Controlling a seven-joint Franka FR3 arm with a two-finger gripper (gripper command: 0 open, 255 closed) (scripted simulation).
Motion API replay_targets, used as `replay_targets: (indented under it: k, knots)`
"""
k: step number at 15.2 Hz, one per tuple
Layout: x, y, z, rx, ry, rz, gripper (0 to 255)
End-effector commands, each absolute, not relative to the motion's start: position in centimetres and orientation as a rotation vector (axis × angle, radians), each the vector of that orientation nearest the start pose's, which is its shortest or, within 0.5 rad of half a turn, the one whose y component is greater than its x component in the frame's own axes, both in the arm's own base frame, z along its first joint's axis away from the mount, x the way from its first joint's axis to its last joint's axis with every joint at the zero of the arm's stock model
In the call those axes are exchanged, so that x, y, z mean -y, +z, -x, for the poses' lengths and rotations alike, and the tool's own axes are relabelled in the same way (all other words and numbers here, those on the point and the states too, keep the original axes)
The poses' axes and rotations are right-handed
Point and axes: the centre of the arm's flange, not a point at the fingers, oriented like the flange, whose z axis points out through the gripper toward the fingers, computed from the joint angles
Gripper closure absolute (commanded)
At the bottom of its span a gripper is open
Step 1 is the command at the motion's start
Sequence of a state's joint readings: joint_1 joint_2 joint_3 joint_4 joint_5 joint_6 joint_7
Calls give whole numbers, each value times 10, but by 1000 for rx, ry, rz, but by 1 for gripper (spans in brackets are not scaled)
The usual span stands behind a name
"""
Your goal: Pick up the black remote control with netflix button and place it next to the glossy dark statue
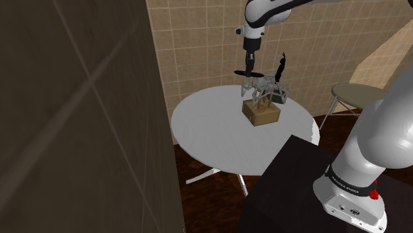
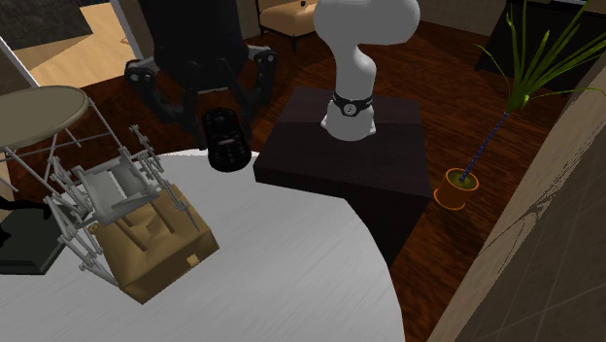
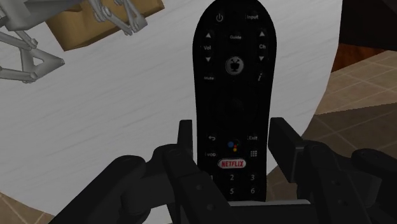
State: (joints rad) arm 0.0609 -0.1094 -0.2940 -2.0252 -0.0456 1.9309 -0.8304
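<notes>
The black remote control (image 3: 234, 76) has a red Netflix button and lies lengthwise between my fingers, which clasp its lower sides. My gripper (image 3: 232, 137) is shut on it and holds it in the air above the round white table (image 3: 114, 114). In the shoulder view the gripper (image 1: 250, 66) hangs over the table's far side with the remote (image 1: 246, 72) level beneath it. The glossy dark statue (image 1: 281, 67) stands just beyond, near the table's far edge. In the second exterior view the remote (image 2: 225, 141) shows end-on below the gripper (image 2: 209, 92).
A tan box topped by a grey metal frame (image 1: 261, 109) sits on the table (image 1: 212, 129) under and beside the gripper, also seen as the box and frame (image 2: 146, 243). A round stool (image 1: 354, 94) stands past the table. A dark wall panel (image 1: 79, 119) covers the shoulder view's left. A potted plant (image 2: 456, 185) is by the stand.
</notes>
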Motion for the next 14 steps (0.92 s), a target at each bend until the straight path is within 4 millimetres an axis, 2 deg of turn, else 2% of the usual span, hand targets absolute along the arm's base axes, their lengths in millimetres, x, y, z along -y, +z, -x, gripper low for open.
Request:
replay_targets:
  k: [1,3,14]
  knots:
    - [130,506,-511,955,-5,3008,255]
    - [130,515,-511,955,-5,3008,255]
    - [265,515,-458,955,-5,3008,255]
